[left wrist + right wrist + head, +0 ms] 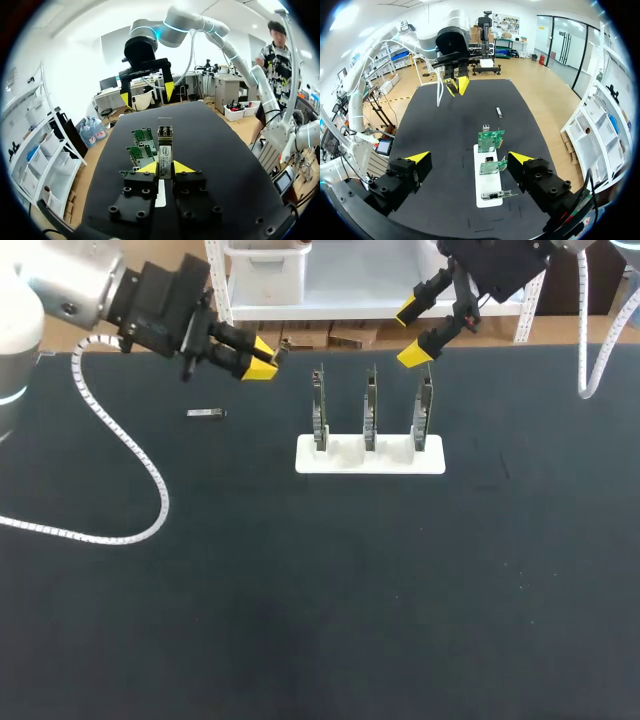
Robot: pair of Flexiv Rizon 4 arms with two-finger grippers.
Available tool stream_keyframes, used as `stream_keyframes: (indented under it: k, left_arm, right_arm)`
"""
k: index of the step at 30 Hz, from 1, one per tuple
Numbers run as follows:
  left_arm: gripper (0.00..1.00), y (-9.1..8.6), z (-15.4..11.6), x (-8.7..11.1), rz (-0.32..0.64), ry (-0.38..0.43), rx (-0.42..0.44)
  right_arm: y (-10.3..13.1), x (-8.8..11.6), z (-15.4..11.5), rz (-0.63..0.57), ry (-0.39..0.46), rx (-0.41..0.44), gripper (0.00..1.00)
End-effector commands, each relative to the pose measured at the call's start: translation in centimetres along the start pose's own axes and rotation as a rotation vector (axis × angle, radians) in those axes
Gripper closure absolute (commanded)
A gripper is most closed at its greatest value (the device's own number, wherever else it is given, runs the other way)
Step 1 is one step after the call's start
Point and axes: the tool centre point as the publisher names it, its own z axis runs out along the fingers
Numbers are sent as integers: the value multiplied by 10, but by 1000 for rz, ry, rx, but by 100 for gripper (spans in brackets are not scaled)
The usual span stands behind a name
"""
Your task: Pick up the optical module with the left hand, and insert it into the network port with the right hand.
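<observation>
As the eye travels outward over the black tabletop [300, 620], the first thing it meets is a white stand [370, 456], a low oblong block set a little toward the robot's right of the middle. Three green network cards [370, 405] stand upright in it on edge, side by side with gaps between them, each in its own slot. The right wrist view shows a small metal port cage [485, 128] at one end of each card.

On the robot's left of the stand, apart from it, a small loose module [207, 413] lies flat on the tabletop, clear of both claws. A white coiled cable [140, 460] from the left arm loops across the tabletop on that same side.

Farther back, the left claw [262, 360] hangs above the tabletop, just beyond the loose module, pointing toward the cards. Its two yellow tips are clamped on the optical module [165, 145], a slim metal bar with a white label. The bar sticks out ahead of the fingers toward the stand, in the air and apart from the cards.

Farthest back, near the tabletop's far edge, the right claw [411, 335] hangs above the card on the robot's right. Its fingers are spread wide apart and grip nothing. The right wrist view looks down between them onto the stand and cards, well below.
</observation>
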Motion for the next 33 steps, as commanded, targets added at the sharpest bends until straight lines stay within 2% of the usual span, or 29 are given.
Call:
stream_keyframes:
  k: [1,8,15,22,24,25,33]
  left_arm:
    - [100,9,8,-5,11,-16,12]
    - [100,16,19,-19,43,-33,26]
    - [100,18,29,-30,25,-71,1]
    - [100,16,37,-35,10,-92,-7]
    - [100,16,39,-36,19,-92,17]
    - [100,16,40,-37,19,-125,32]
    - [100,16,40,-37,19,-125,32]
  right_arm:
    - [2,1,0,0,-1,6,0]
    - [2,1,0,0,-1,6,0]
    - [2,1,0,0,-1,6,0]
    - [2,1,0,0,-1,6,0]
    - [2,1,0,0,-1,6,0]
    - [2,1,0,0,-1,6,0]
    - [2,1,0,0,-1,6,0]
